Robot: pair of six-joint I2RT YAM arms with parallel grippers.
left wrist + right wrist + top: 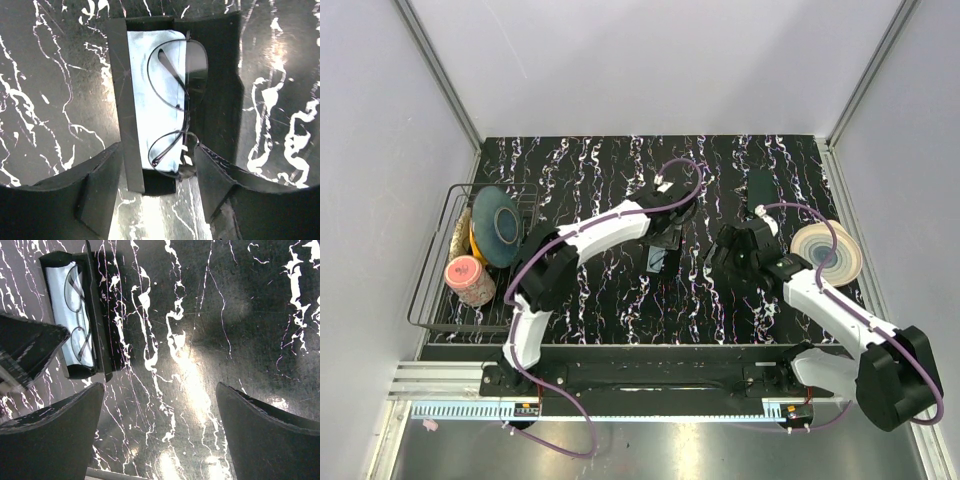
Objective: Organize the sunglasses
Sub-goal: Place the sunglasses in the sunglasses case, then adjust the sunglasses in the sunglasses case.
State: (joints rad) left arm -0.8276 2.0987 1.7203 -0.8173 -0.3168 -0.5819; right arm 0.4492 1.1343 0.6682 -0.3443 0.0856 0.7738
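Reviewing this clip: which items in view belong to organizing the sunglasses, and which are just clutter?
Belongs to the job:
thin wire-framed sunglasses
open black glasses case
pale blue cloth under the glasses
left gripper, open above the case

Lying about:
wire dish rack
teal round plate
pink speckled cup
pastel-ringed round dish

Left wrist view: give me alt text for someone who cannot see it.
Wire-framed sunglasses lie inside an open black case, partly on a pale cloth, on a black, white-veined table. The left gripper hangs over the case's near end, its dark fingers apart, holding nothing.
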